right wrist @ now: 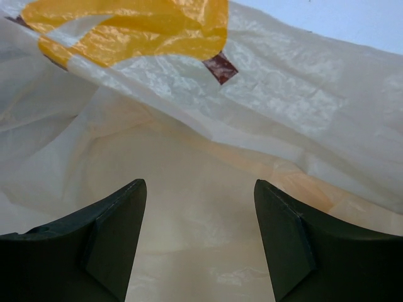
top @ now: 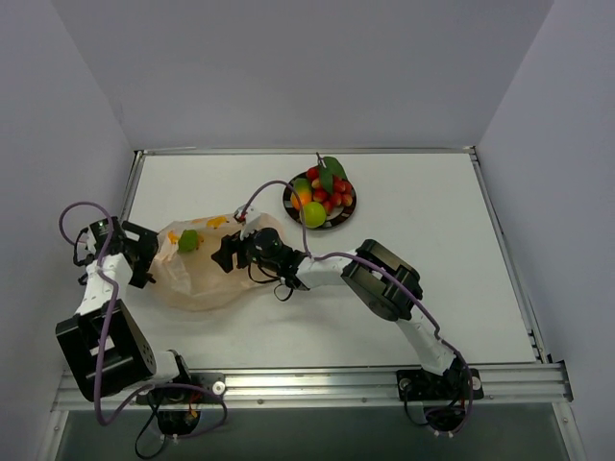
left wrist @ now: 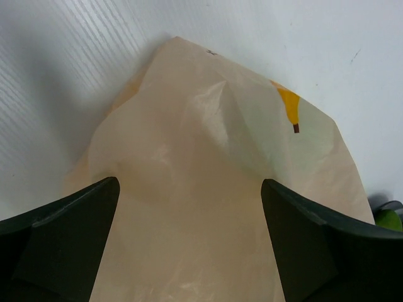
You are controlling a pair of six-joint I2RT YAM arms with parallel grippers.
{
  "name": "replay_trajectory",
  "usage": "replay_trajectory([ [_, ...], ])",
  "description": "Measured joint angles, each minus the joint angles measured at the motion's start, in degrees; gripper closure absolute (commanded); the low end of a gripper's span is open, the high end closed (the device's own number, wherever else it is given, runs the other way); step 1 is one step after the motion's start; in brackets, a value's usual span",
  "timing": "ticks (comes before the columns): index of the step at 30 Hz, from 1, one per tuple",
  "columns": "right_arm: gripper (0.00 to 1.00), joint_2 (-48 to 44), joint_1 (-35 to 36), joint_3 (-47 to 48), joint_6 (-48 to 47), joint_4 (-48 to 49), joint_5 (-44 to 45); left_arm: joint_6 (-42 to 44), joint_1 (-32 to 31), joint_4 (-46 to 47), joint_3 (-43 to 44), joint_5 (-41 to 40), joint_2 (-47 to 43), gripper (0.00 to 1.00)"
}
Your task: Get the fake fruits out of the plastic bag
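The left gripper (top: 146, 254) and right gripper (top: 227, 254), the left with jaws spread wide, the right part open, meet the plastic bag (top: 207, 280) from its left and right ends; the bag lies toward the counter's left edge. A green print shows at its left end. Toward the far edge, the plate (top: 346, 215) holds a mango (top: 302, 193), red berries (top: 332, 190) and a green ball (top: 313, 214).

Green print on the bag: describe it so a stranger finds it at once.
On the left half of the white table lies a crinkly peach-tan plastic bag. A small flat green print shows at its left end. Every visible fruit lies on the round dark-rimmed plate.
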Motion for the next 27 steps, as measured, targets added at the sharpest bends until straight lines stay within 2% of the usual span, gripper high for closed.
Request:
replay_trajectory([
  [2,0.35,0.0,0.0,0.0,0.0,0.07,0.0,-0.31,0.0,2.19,-0.98,-0.48,0.85,0.01],
  [3,0.35,0.0,0.0,0.0,-0.02,0.11,0.0,-0.59,0.0,3.48,-1.84,-0.7,1.27,0.06],
  [7,0.36,0.0,0.0,0.0,0.04,0.26,-0.09,-2.1,-0.02,6.91,-4.37,-1.64,3.04,0.61],
  [8,0.35,0.0,0.0,0.0,0.04,0.26,-0.15,-2.25,-0.02,7.56,-4.72,-1.9,3.32,0.81],
  [10,0.35,0.0,0.0,0.0,0.13,0.28,-0.28,-2.4,-0.04,8.81,-4.9,-2.29,3.52,0.95],
  [11,0.35,0.0,0.0,0.0,0.15,0.28,-0.42,-2.25,-0.11,9.64,-4.9,-2.36,3.52,0.97],
  [17,0.35,-0.09,-0.02,-0.22,0.15,0.61,-0.48,-1.75,-1.46,14.88,-4.9,0.39,0.9,0.98],
  [24,0.34,-2.25,-0.02,-4.22,0.17,2.86,-0.44,1.03,-3.82,18.62,-4.92,6.05,-13.2,0.98],
  [27,0.34,-2.73,-0.07,-4.26,0.22,3.65,-0.44,2.62,-3.69,14.73,-4.9,2.6,-17.49,0.49],
])
